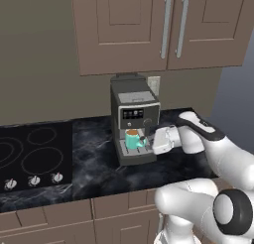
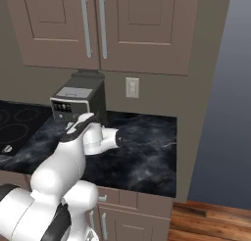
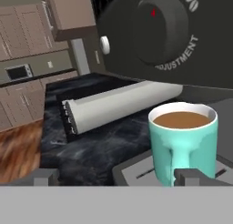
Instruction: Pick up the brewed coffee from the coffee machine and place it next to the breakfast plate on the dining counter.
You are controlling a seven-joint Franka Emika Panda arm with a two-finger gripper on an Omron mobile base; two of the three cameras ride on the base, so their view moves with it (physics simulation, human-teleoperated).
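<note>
The brewed coffee (image 1: 132, 139) is a teal mug full of brown liquid, standing on the drip tray of the coffee machine (image 1: 134, 114). In the hand view the brewed coffee (image 3: 182, 141) is close, with its handle turned toward the camera. My gripper (image 1: 147, 141) reaches in from the right at mug height and is open, holding nothing. In the hand view the gripper (image 3: 117, 177) has its fingertips (image 3: 192, 176) far apart; the right one lines up with the mug and the gap lies left of it. The coffee machine (image 2: 78, 100) stands behind my forearm. The breakfast plate and dining counter are out of view.
The machine's white steam wand (image 3: 118, 104) lies across just left of the mug, under a big dark knob (image 3: 164, 27). A cooktop (image 1: 30, 153) is set into the black marble worktop (image 1: 94, 163) on the left. Upper cabinets (image 1: 163, 25) hang overhead. The worktop (image 2: 147, 152) ends in an open edge on the right.
</note>
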